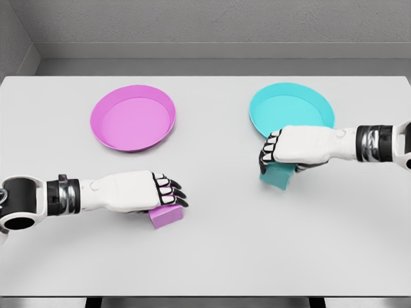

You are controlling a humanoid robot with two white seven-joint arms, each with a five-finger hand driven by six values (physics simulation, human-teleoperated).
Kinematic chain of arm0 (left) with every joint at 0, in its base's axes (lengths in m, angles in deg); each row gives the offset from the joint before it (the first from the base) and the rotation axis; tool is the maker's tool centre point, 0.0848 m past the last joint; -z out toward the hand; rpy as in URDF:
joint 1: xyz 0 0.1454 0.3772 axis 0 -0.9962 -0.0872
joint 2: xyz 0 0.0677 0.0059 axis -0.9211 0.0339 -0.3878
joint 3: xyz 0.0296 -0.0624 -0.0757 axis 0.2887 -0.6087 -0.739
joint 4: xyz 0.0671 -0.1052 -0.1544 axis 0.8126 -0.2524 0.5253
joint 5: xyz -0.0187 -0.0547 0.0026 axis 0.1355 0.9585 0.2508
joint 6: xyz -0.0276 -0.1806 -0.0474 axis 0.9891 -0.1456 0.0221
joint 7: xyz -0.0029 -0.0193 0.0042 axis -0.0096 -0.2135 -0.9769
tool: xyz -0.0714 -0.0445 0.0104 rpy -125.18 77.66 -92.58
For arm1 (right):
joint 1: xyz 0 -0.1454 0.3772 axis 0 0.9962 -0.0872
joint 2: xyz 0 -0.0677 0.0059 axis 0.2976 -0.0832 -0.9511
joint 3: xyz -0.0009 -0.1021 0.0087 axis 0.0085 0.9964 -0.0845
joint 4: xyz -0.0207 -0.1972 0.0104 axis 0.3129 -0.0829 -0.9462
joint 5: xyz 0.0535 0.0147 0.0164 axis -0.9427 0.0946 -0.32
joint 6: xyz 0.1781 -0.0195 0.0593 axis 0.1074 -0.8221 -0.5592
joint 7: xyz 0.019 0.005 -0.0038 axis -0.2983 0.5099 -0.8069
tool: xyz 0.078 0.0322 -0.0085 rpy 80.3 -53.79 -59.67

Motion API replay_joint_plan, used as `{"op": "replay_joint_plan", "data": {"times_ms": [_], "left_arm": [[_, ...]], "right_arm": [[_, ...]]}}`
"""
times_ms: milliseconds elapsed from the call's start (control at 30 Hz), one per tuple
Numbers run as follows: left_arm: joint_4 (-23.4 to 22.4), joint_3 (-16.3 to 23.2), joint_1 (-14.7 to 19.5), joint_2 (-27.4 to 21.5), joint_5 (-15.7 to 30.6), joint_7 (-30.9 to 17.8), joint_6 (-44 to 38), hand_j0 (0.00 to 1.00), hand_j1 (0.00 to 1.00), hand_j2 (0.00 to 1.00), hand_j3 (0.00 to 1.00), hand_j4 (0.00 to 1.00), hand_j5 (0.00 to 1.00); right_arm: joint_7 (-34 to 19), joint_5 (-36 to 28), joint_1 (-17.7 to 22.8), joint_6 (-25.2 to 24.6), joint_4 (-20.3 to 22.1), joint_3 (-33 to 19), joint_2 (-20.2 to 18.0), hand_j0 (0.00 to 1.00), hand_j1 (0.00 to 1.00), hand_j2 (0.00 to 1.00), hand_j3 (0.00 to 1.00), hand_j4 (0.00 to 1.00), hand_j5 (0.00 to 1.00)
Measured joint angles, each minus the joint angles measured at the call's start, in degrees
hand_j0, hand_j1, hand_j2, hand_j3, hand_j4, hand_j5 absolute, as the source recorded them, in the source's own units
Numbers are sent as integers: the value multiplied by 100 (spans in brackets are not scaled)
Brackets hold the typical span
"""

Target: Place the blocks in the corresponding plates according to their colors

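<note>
A pink block (167, 216) lies on the white table below the pink plate (133, 117). My left hand (166, 194) lies over the block's upper left, fingers curled down onto it. A cyan block (277, 176) sits just under the near rim of the cyan plate (292, 109). My right hand (271, 154) covers the block's top, fingers bent around it; whether either block is lifted off the table cannot be told. Both plates hold nothing.
The white table (212, 256) runs to a front edge at the bottom of the view and a grey wall behind. Both forearms reach in low from the sides.
</note>
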Motion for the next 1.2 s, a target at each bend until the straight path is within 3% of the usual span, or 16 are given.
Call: {"op": "replay_joint_plan", "data": {"times_ms": [633,967,1200], "left_arm": [[-398,-242,246,-10,238,-18,15,65,65,65,65,65,65],[-670,-310,624,-9,283,-18,15,65,65,65,65,65,65],[-1007,-592,703,-4,289,-19,16,64,64,64,64,64,64]], "right_arm": [[-2,31,-483,0,-1361,-3,521,59,59,59,59,59,59],[-8,58,-756,0,-2014,6,884,59,59,59,59,59,59],[-10,90,-914,0,-2539,13,1135,59,59,59,59,59,59]]}}
